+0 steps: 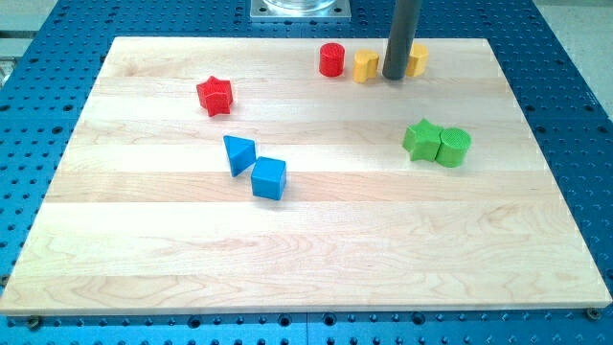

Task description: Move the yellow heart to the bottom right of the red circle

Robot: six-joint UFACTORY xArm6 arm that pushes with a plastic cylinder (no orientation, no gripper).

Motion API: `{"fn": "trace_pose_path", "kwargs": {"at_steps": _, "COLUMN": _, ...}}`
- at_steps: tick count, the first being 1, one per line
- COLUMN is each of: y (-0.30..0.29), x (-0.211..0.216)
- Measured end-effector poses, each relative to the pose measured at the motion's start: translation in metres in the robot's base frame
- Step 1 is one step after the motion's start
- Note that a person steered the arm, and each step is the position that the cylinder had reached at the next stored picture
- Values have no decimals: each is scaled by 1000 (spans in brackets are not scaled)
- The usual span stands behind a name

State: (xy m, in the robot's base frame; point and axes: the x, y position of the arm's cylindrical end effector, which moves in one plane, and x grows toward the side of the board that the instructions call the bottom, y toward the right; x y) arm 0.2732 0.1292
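The red circle (331,59) stands near the top edge of the wooden board (306,249). A yellow block (365,66) sits just to its right, almost touching it. A second yellow block (418,59) lies further right, partly hidden behind the rod. I cannot tell which of the two is the heart. My tip (394,77) rests on the board between the two yellow blocks, close against the right one.
A red star (215,95) sits at the upper left. A blue triangle (238,153) and a blue cube (269,178) touch left of centre. A green star (420,139) and a green cylinder (454,147) touch at the right.
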Motion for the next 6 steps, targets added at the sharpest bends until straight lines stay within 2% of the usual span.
{"fn": "trace_pose_path", "kwargs": {"at_steps": 1, "y": -8, "x": -46}}
{"fn": "trace_pose_path", "kwargs": {"at_steps": 2, "y": -42, "x": -47}}
{"fn": "trace_pose_path", "kwargs": {"at_steps": 3, "y": -41, "x": 1}}
{"fn": "trace_pose_path", "kwargs": {"at_steps": 4, "y": -44, "x": 8}}
{"fn": "trace_pose_path", "kwargs": {"at_steps": 5, "y": -69, "x": 12}}
{"fn": "trace_pose_path", "kwargs": {"at_steps": 6, "y": -88, "x": -16}}
